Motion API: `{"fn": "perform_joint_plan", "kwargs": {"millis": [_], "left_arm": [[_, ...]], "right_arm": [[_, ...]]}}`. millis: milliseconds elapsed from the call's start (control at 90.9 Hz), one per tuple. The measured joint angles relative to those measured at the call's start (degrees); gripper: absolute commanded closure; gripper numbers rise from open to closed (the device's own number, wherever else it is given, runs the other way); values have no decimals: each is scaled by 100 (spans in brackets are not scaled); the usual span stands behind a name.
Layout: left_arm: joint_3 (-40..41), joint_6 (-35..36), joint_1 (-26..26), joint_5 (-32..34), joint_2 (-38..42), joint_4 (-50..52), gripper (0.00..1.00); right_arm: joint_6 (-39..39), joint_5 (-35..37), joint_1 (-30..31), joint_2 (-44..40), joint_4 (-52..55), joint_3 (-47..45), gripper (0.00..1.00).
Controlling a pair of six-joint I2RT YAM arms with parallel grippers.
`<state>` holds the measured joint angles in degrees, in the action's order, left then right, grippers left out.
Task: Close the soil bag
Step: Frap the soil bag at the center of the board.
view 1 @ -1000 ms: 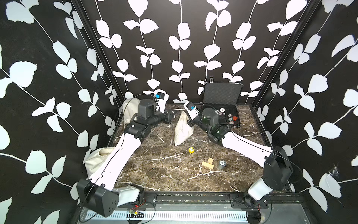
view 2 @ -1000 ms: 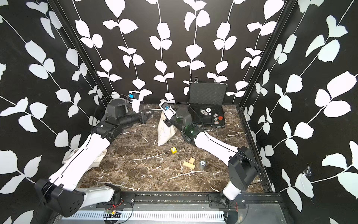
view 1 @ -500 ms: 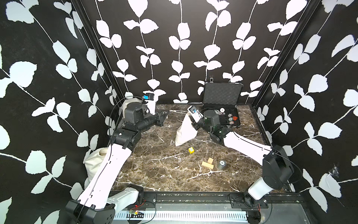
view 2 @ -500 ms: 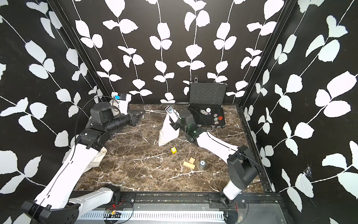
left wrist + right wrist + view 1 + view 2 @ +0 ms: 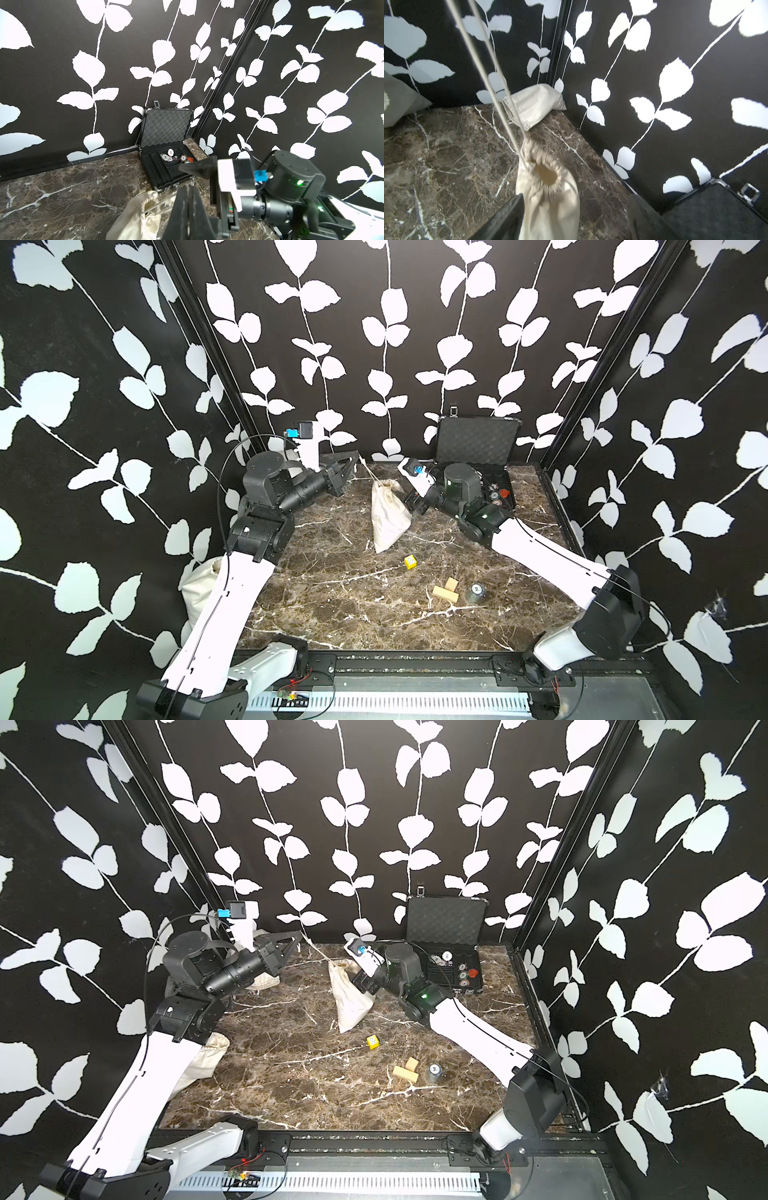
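The soil bag [image 5: 388,516] [image 5: 351,1000] is a cream cloth drawstring sack standing at the back middle of the marble table. Its puckered mouth [image 5: 545,174] is partly drawn in and shows only tan cloth inside. My left gripper [image 5: 354,455] [image 5: 188,188] is shut on the drawstring [image 5: 368,471] [image 5: 500,93], which runs taut up and to the left from the bag's mouth. My right gripper [image 5: 409,502] [image 5: 575,218] is open. Its two fingers straddle the bag's neck, and one dark finger [image 5: 506,218] lies against the cloth.
An open black case [image 5: 478,448] with poker chips stands at the back right. A yellow die [image 5: 410,562], two wooden blocks [image 5: 446,591] and a small metal can [image 5: 476,592] lie in front of the bag. Other cloth sacks lie at the left edge [image 5: 199,593] and the back-left corner [image 5: 533,106].
My right gripper has opened and let go of the bag's top. The left arm has drawn back to the left and upward, pulling the drawstring taut.
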<state>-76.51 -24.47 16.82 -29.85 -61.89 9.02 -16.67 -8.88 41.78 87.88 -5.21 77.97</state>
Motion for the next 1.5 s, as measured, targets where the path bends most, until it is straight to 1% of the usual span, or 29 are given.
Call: {"fn": "perform_joint_plan", "kwargs": {"millis": [176,286,352,407,429,495,594,660,726,792,880,1012,1166,1254,1342,1419,1452,1496], "left_arm": [[0,-24,0,-13,0,-20,100],[0,-63,0,-20,0,-37,100],[0,-101,0,-28,0,-39,100],[0,-122,0,-37,0,-39,100],[0,-129,0,-42,0,-39,100],[0,-153,0,-66,0,-42,100],[-17,-160,0,-57,0,-17,100],[-48,-146,0,66,9,103,100],[-66,-101,-4,256,37,306,100],[-149,-31,-4,413,52,597,100],[-299,46,-4,494,52,975,100],[-525,125,-4,581,50,1351,100],[-780,273,-2,682,50,1694,100],[-780,343,-2,754,35,1928,100],[-780,361,-2,815,-4,2124,100],[-778,361,-7,866,-33,2135,100],[-778,361,-13,883,-35,2135,100],[-778,361,-15,896,-35,2135,100]], "right_arm": [[103,-387,151,188,20,577,12],[151,-538,291,382,42,765,13],[199,-577,345,575,52,909,17],[236,-527,387,728,55,1012,25],[267,-494,409,798,61,1062,30],[343,-313,437,984,70,1209,49],[457,208,463,1244,111,1462,78],[476,673,470,1351,136,1532,86],[442,1134,476,1390,170,1502,91],[428,1423,470,1388,146,1408,93],[424,1534,474,1290,33,1209,93],[343,1681,474,1082,55,1080,91],[166,1932,345,931,-293,656,82],[195,1956,155,977,-570,256,77],[317,1921,-116,1113,-752,-170,77],[365,1941,-341,1202,-708,-470,75],[363,1952,-426,1207,-627,-566,76],[352,1954,-509,1185,-535,-649,79]]}}
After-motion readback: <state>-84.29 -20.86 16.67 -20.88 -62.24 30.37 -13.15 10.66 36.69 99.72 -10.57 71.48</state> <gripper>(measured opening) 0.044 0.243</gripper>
